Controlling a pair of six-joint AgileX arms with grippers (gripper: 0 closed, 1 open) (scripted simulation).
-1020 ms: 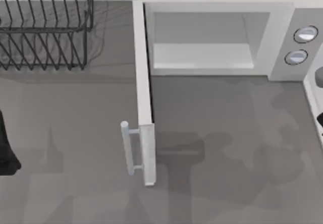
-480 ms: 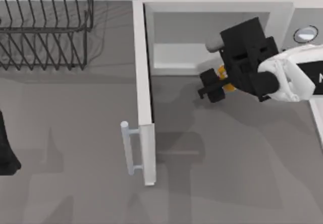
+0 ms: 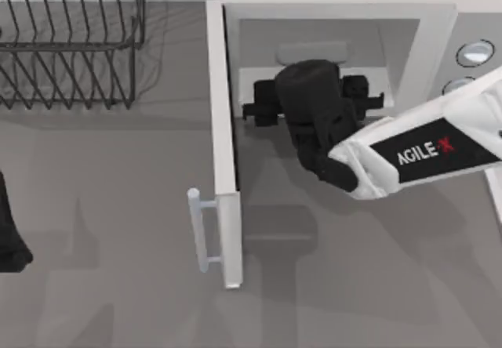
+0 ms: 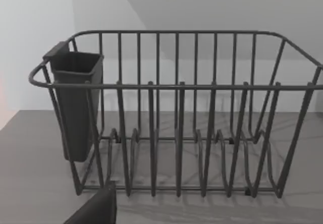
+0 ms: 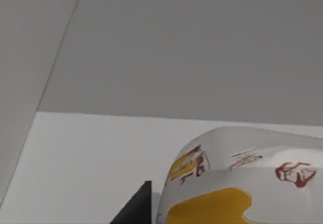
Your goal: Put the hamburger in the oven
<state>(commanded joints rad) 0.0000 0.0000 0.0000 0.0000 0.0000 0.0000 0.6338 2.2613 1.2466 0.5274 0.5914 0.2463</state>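
Observation:
The white oven [image 3: 436, 20] stands at the back of the table with its door [image 3: 222, 128] swung fully open toward the front. My right gripper [image 3: 312, 96] reaches into the cavity from the right and covers the hamburger from above. In the right wrist view the hamburger [image 5: 242, 178], pale with yellow and red marks, sits close in front of the camera, just over the white oven floor [image 5: 91, 158]. One black fingertip [image 5: 139, 206] shows right beside it, so the gripper looks shut on it. My left gripper [image 3: 9, 230] is parked at the left edge.
A black wire dish rack [image 3: 70, 42] stands at the back left, and shows with its dark cup [image 4: 75, 103] in the left wrist view. The door's bar handle [image 3: 201, 230] sticks out to the left. Two silver knobs [image 3: 476, 52] sit on the oven's right.
My right arm came in from the right carrying the hamburger. It has moved left and back from the oven's mouth into the cavity. The left arm has not moved.

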